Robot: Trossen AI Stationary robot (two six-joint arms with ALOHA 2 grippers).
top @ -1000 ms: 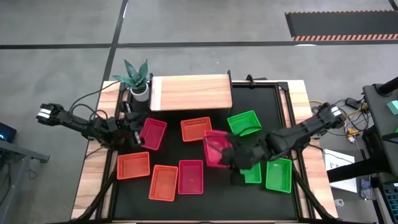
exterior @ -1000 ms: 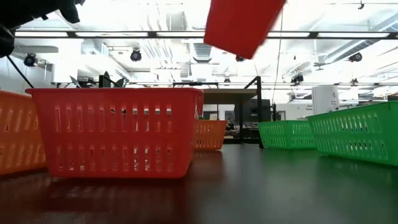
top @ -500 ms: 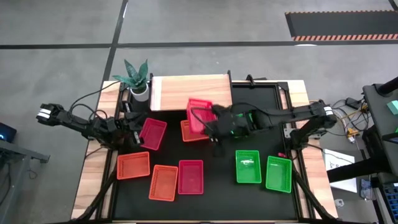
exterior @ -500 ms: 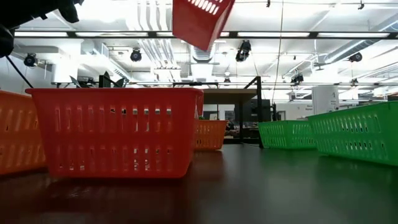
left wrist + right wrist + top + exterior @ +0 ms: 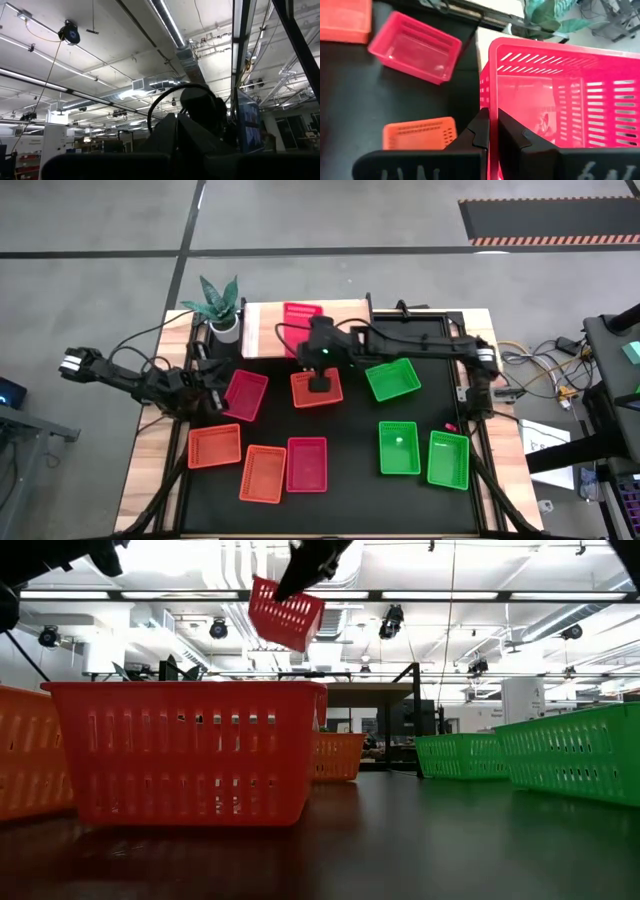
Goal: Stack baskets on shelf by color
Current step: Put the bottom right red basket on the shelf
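While the right gripper (image 5: 490, 135) is pinching the wall of a pink basket (image 5: 300, 316) between its fingers, it is holding that basket tilted in the air over the wooden shelf (image 5: 345, 332), near the shelf's left part; the left gripper (image 5: 215, 385) is waiting at the bench's (image 5: 355, 465) left edge beside another pink basket (image 5: 245, 395), and I cannot tell how its fingers are standing; orange baskets (image 5: 316, 389) and green baskets (image 5: 392, 380) are lying scattered on the bench
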